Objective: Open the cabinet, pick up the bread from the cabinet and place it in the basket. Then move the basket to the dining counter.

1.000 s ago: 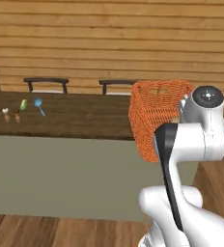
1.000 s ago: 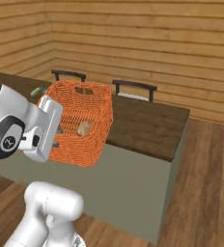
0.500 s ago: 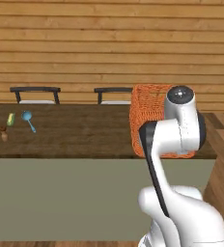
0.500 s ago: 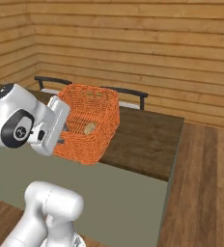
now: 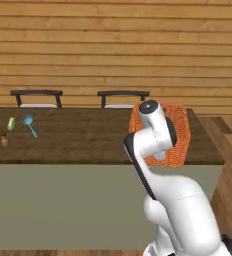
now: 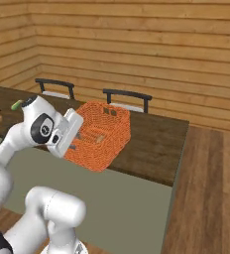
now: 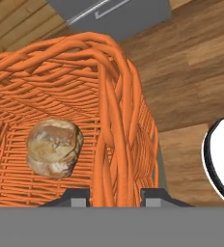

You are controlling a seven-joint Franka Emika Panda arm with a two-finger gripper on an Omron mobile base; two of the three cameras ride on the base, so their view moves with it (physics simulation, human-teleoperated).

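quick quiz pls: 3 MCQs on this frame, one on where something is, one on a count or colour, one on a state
1. Where is the bread?
A. On the dining counter beside the basket
B. Inside the basket
C. On a chair seat

2. How many chairs stand behind the dining counter?
A. Two
B. Three
C. Four

3. What is the hand doing?
A. Hanging open over the floor
B. Shut on the bread
C. Shut on the basket's wall

Answers:
1. B, the tan lump lies on the woven floor of the orange basket.
2. A, two dark chair backs show past the far edge.
3. C, its two fingers straddle the basket's rim.
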